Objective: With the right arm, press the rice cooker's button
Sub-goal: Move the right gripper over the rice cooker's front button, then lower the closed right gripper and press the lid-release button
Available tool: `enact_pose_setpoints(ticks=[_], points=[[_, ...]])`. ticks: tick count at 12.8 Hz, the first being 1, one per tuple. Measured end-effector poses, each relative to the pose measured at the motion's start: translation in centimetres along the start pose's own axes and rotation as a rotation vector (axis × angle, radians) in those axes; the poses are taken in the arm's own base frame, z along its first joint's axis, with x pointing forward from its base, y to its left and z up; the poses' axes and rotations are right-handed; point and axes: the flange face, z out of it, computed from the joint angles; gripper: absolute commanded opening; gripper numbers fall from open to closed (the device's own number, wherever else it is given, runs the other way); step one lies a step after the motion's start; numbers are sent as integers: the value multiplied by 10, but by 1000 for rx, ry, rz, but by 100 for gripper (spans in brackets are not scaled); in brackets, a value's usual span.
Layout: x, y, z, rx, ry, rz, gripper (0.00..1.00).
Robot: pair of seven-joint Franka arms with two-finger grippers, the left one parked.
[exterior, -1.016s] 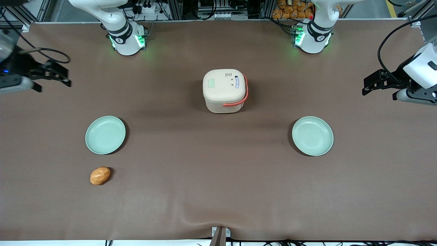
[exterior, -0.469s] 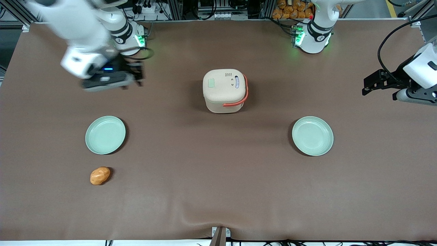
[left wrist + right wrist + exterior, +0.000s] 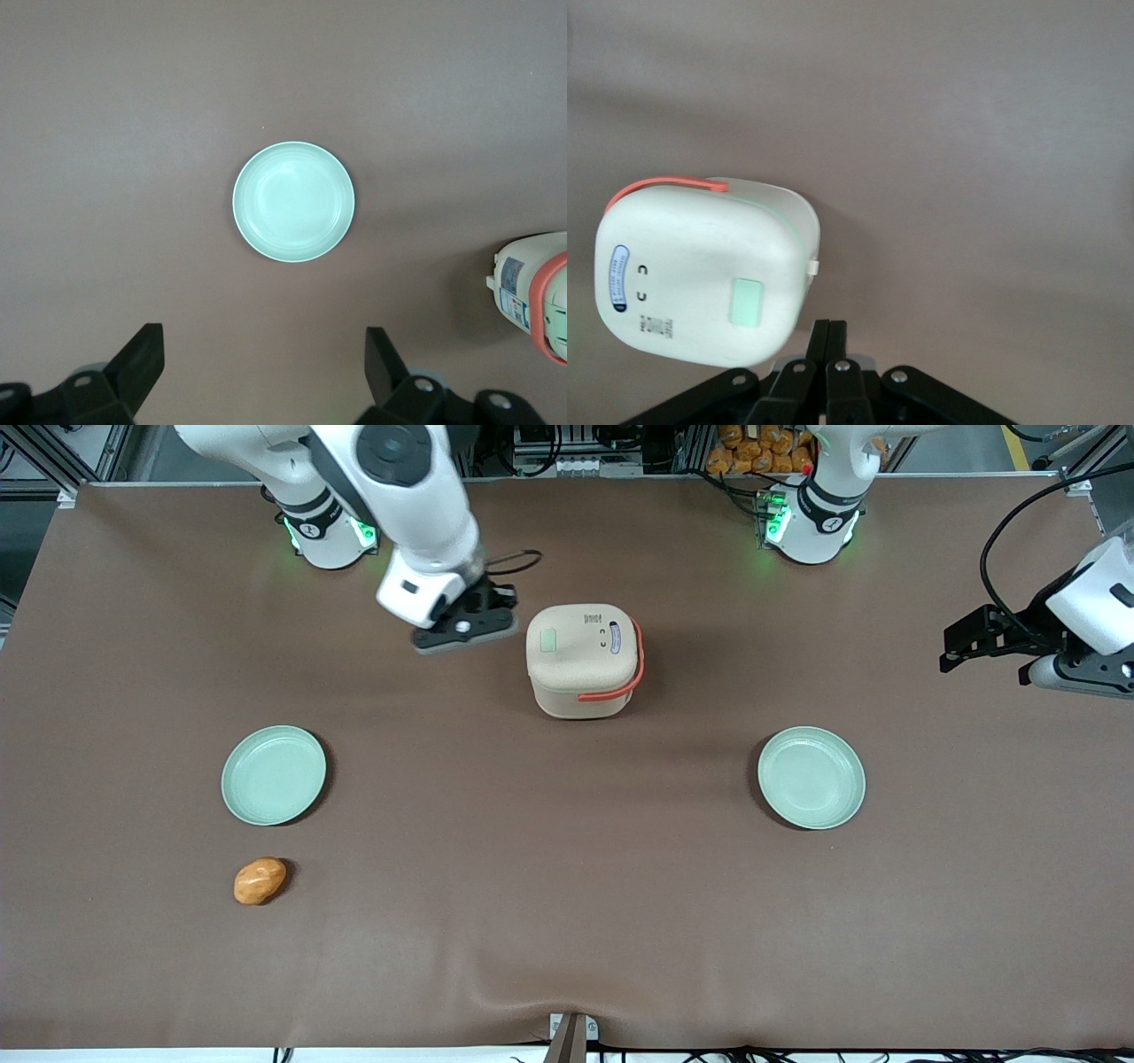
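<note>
Beside the rice cooker [image 3: 582,659], on the working arm's side and raised above the brown table [image 3: 567,921]: the right arm's gripper [image 3: 467,622], swept in from the table's working-arm end within the last second, a half-second ago still well short and now just beside the lid. Fingers [image 3: 828,354] pressed together in the wrist view, nothing held between them, tips close by the lid's edge. Rice cooker upright mid-table, lid down, orange-red handle folded toward the parked arm's side, unmoved throughout. Pale green rectangular button [image 3: 548,639] on the lid's near edge toward the gripper, also plain in the wrist view [image 3: 749,302], not yet touched. Approach judged nearly complete; remaining, a short shift over the button and a downward push. Green plates [image 3: 274,774] and orange bun-like item [image 3: 260,880] unchanged, well apart.
</note>
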Motion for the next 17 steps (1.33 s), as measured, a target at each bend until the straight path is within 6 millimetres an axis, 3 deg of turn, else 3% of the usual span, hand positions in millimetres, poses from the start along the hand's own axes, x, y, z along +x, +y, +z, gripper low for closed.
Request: enact_pose_setpoints(ticks=[3,6,11,17], points=[[-8,-38,38,-57,16,15,0],[-13,-63,69,-61,3,16,0],[-26,-79,115,-48,-4,49,0],[-31,-81,123,-48,7,88,0]])
